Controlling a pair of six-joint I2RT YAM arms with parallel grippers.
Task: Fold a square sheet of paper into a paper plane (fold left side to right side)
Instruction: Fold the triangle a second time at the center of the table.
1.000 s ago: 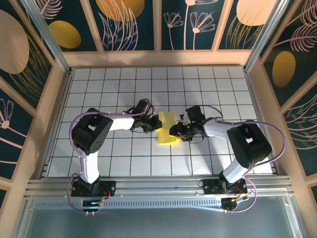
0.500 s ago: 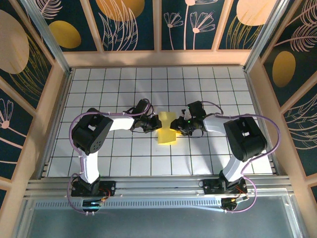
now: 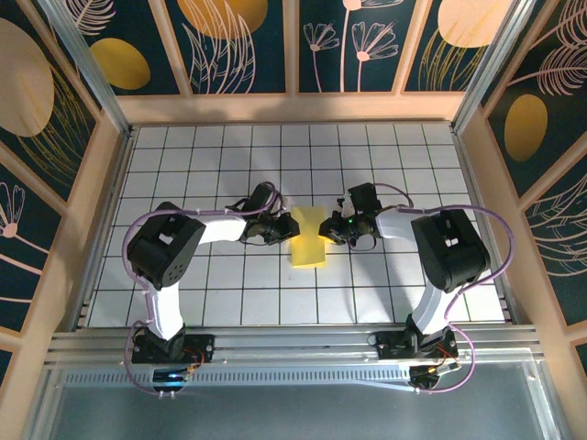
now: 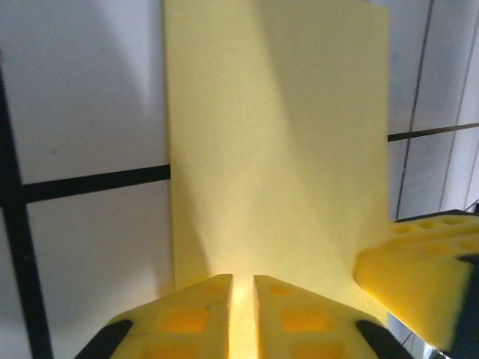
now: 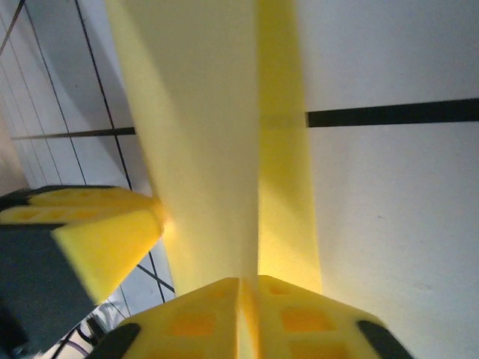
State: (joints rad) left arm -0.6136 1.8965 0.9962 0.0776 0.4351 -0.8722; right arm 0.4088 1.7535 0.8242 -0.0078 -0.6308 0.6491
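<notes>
Yellow paper (image 3: 308,240) in right jaws

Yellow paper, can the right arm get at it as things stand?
Likely yes: the right hand sits at the yellow paper's right edge, seemingly pinching it, while the left hand is slightly open at the opposite side, out of its way.

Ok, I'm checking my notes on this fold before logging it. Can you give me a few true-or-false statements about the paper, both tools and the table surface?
1. The sheet of paper is yellow. True.
2. The left tool sits far from the paper. False: its fingers are slightly open at the paper's edge.
3. The right tool pinches the paper. True.
4. The table is bare wood. False: it is white tiles with dark grid lines.
</notes>
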